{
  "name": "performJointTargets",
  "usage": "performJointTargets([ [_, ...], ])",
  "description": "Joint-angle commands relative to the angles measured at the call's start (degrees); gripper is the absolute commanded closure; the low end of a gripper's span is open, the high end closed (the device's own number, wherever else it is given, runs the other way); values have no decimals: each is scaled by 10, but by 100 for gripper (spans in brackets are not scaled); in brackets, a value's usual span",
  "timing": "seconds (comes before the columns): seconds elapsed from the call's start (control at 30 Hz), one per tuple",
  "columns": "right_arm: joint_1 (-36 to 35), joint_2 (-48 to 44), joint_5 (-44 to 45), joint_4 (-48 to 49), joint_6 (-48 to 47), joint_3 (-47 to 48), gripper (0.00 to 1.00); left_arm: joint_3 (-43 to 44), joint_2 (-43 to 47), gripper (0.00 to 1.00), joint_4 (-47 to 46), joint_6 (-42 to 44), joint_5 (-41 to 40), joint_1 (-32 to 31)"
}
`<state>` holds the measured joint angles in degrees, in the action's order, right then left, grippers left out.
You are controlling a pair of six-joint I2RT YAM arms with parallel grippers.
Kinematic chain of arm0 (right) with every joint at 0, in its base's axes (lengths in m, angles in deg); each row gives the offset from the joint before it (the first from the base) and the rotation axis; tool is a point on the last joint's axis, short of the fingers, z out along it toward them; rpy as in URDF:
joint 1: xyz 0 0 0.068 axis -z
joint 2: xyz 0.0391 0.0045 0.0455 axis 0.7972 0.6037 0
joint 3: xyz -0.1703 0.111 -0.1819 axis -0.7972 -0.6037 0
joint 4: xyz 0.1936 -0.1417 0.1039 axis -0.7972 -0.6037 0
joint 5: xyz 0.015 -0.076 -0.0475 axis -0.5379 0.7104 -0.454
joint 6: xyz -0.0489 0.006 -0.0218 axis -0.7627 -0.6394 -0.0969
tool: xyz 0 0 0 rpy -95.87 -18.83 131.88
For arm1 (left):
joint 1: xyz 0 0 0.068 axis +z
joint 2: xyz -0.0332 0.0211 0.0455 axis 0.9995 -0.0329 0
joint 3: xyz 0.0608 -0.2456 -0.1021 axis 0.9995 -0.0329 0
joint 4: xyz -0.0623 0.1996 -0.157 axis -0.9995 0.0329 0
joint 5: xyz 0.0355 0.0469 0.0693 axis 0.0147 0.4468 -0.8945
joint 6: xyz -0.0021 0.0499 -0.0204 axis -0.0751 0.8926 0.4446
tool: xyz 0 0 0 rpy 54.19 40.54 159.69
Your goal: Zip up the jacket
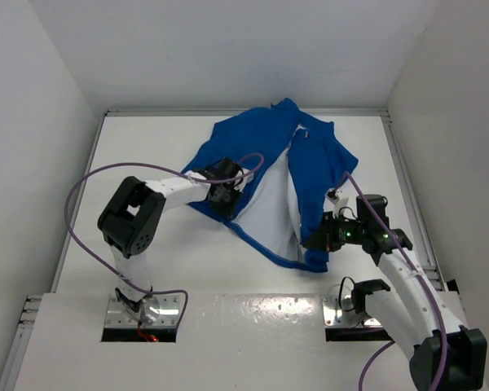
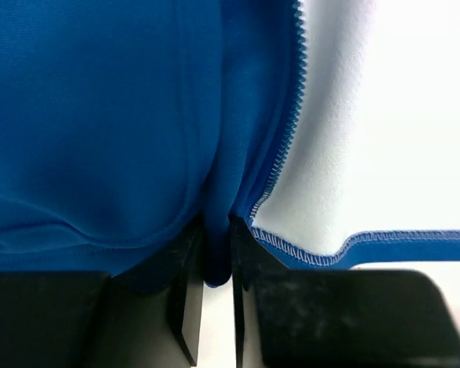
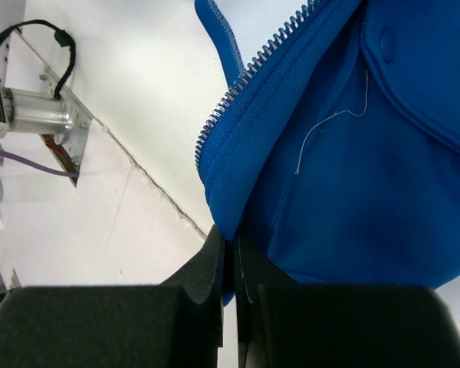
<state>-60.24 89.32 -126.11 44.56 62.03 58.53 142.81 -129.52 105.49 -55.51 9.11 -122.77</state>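
A: Quick pass. What does the top view give that the wrist views don't?
B: The whole layout. One jacket, bright blue, spread open on the white table, toward the far middle, collar end away from the arm bases. White lining shows in a wedge between the two front halves. The left gripper sits on the left half by its inner edge. The right gripper is at the near bottom corner of the right half.
A: And the wrists?
B: Grip detail, too small to read from above. Left wrist: fingers almost together, a fold of blue cloth pinched in the slit between them, just beside the zipper teeth. Right wrist: fingers pressed tight on the blue bottom corner, just below where the teeth end.
A: So both closed on fabric?
B: Yes, both clamp the jacket, nothing else.
A: Counts?
B: Two arms, two grippers, one jacket, two purple cables, one per arm. Each wrist view shows one row of teeth.
A: Anything only the right wrist sees?
B: A loose white thread on the blue cloth. A pocket flap with one round snap. Also a metal mount on the table, with a black cable above it.
A: Zipper?
B: Undone. The halves lie apart, lining between them.
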Motion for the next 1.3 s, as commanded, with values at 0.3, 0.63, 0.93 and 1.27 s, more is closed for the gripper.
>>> performJointTargets([
  [0.3, -3, -20, 51, -54, -52, 25, 100, 2, 112, 74, -9, 29, 236, 152],
  [0.63, 60, -57, 111, -131, -104, 36, 100, -12, 118, 78, -14, 29, 328, 314],
  [0.93, 112, -49, 18, -81, -68, 36, 100, -71, 160, 100, -111, -38, 388, 326],
  [1.27, -53, -46, 17, 169, 103, -31, 100, -179, 279, 100, -277, -272, 295, 135],
])
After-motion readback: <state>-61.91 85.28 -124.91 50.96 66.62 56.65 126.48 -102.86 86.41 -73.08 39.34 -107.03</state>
